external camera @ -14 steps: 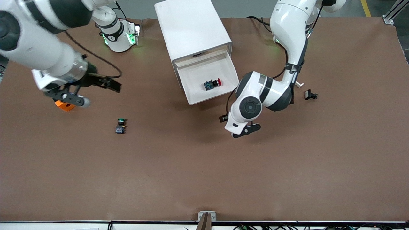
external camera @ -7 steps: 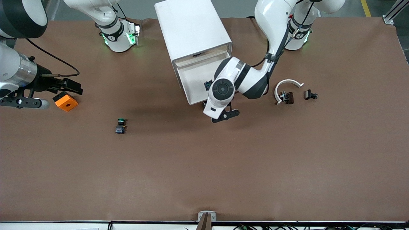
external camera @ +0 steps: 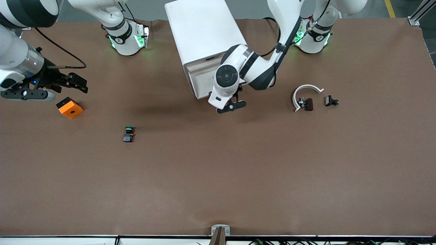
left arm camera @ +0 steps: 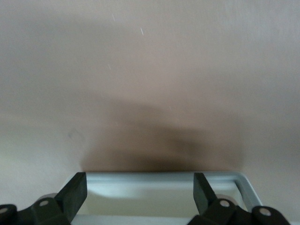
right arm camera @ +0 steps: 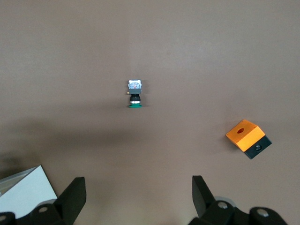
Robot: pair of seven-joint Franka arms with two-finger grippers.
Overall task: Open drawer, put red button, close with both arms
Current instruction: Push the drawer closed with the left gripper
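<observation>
The white cabinet (external camera: pixel 204 30) stands between the two arm bases. Its drawer (external camera: pixel 199 83) sticks out part way toward the front camera. The left arm's wrist covers most of the tray, so the red button is hidden. My left gripper (external camera: pixel 231 106) is open at the drawer's front. In the left wrist view the pale front rim (left arm camera: pixel 154 179) runs across the gap between the left gripper's (left arm camera: pixel 140 193) fingers. My right gripper (external camera: pixel 51 89) hangs open and empty over the table at the right arm's end, next to an orange block (external camera: pixel 69 108). The right gripper (right arm camera: pixel 139 197) holds nothing.
A green-capped button (external camera: pixel 128 133) (right arm camera: pixel 135 96) lies on the brown table nearer the front camera than the cabinet. The orange block (right arm camera: pixel 248 138) sits beside it. A white curved piece (external camera: pixel 306 89) and small dark parts (external camera: pixel 331 101) lie toward the left arm's end.
The left arm swung from beside the drawer to its front, and the drawer slid part way into the cabinet. The right arm drew back toward its end of the table.
</observation>
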